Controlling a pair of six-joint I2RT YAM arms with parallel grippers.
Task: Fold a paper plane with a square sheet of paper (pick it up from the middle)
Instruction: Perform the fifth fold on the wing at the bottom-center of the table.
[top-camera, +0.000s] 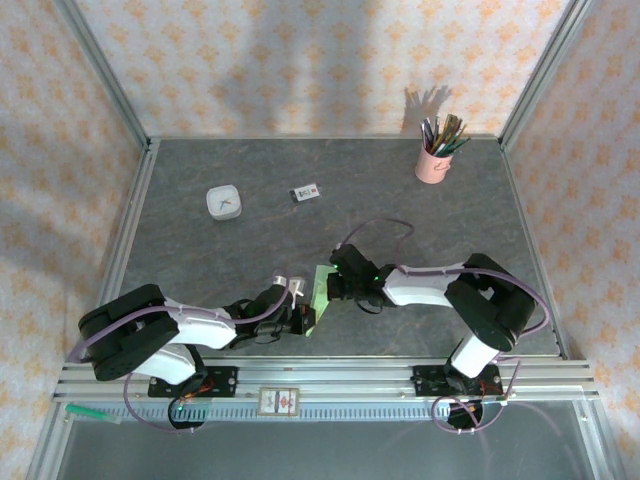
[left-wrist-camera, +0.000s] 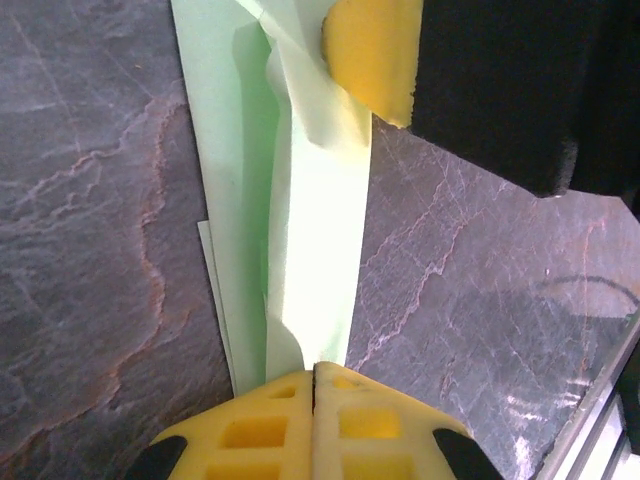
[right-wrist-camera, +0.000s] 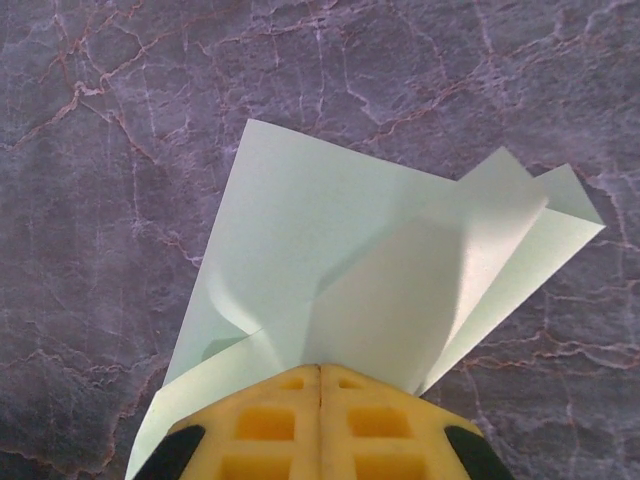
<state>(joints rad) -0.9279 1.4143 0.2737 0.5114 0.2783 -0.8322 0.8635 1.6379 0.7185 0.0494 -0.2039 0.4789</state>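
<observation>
**Top external view.** The sheet of paper (top-camera: 319, 288), pale green and partly folded into a narrow strip, is lying near the front middle of the grey bench (top-camera: 200, 260). Its long axis is running from near to far, leaning slightly to the right at the far end. The left hand (top-camera: 305, 322) is meeting the strip's near end and the right hand (top-camera: 336, 286) is meeting its right side. The finger gaps are too small to judge here. A pink pencil cup (top-camera: 433, 163) is standing at the far right, well apart from the paper. A small white dish (top-camera: 223, 203) and a small printed card (top-camera: 305, 193) are sitting at the far left of centre.

**Left wrist view.** The left hand (left-wrist-camera: 315, 372) is pinching the paper's (left-wrist-camera: 310, 250) near end, its yellow fingers pressed together. The strip is stretching straight away from the fingers, with creased layers overlapping along its length. Its far end is reaching a yellow pad (left-wrist-camera: 372, 50) of the right hand.

**Right wrist view.** The right hand (right-wrist-camera: 320, 372) is clamping the paper (right-wrist-camera: 330, 250), its fingers closed with no gap. The sheet is fanning away from the fingers. One corner is pointing to the far left of centre, and two layered corners are pointing to the upper right.
</observation>
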